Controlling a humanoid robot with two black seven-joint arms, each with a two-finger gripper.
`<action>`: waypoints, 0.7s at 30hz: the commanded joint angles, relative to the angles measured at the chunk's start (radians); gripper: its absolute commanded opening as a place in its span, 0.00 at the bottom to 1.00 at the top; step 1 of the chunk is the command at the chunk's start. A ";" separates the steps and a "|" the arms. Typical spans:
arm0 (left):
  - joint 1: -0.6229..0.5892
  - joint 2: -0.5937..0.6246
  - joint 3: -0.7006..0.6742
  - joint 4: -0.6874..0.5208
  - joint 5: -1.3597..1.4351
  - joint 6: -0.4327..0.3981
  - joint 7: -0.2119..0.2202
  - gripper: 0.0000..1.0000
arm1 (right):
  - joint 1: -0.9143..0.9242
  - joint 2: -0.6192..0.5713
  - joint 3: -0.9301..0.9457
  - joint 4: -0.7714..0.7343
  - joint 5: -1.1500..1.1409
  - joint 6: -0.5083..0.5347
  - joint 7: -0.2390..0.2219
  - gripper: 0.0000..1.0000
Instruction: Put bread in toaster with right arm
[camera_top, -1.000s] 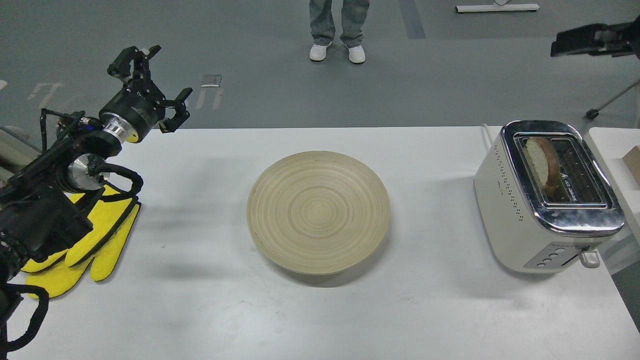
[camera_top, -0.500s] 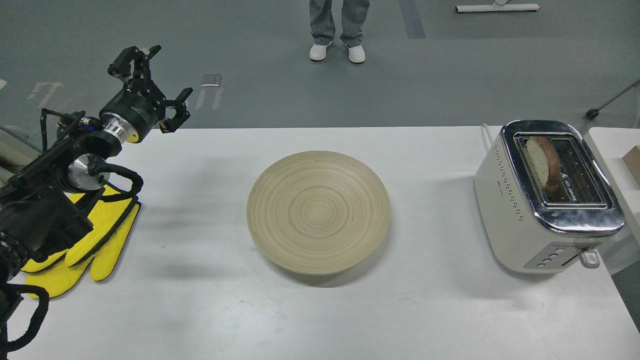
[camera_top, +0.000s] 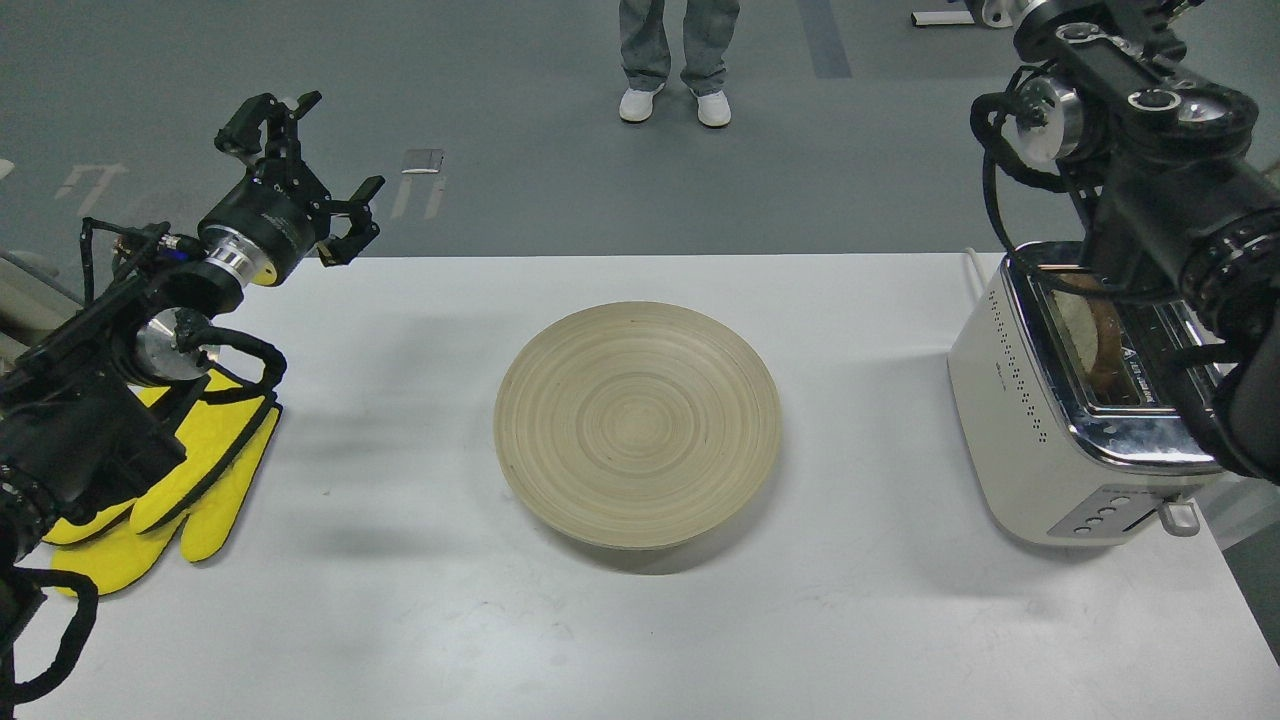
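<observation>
Pale slice of bread (camera_top: 1082, 322) standing in cream-white boxy toaster (camera_top: 1040, 420) at 3 o'clock, black right arm (camera_top: 1150, 190) above it, pincer hidden, black left gripper (camera_top: 315, 170) at 10 o'clock spread wide, holding nothing

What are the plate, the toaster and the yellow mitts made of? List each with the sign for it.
Plate: looks like bamboo or wood, matte, with fine concentric rings.
Toaster: cream body, probably painted metal or plastic, with dotted vents; the top is mirror-bright chrome.
Yellow mitts: seemingly quilted fabric with black edging.
</observation>
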 joint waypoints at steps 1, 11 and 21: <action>0.000 0.000 0.000 0.000 -0.001 0.000 0.000 1.00 | -0.077 0.044 0.096 0.002 -0.001 0.094 0.000 1.00; 0.000 0.000 0.000 0.000 -0.001 0.000 0.000 1.00 | -0.190 0.091 0.102 0.008 0.001 0.126 0.000 1.00; -0.001 0.000 0.000 0.000 -0.001 0.000 0.000 1.00 | -0.235 0.091 0.095 0.007 -0.007 0.115 0.000 1.00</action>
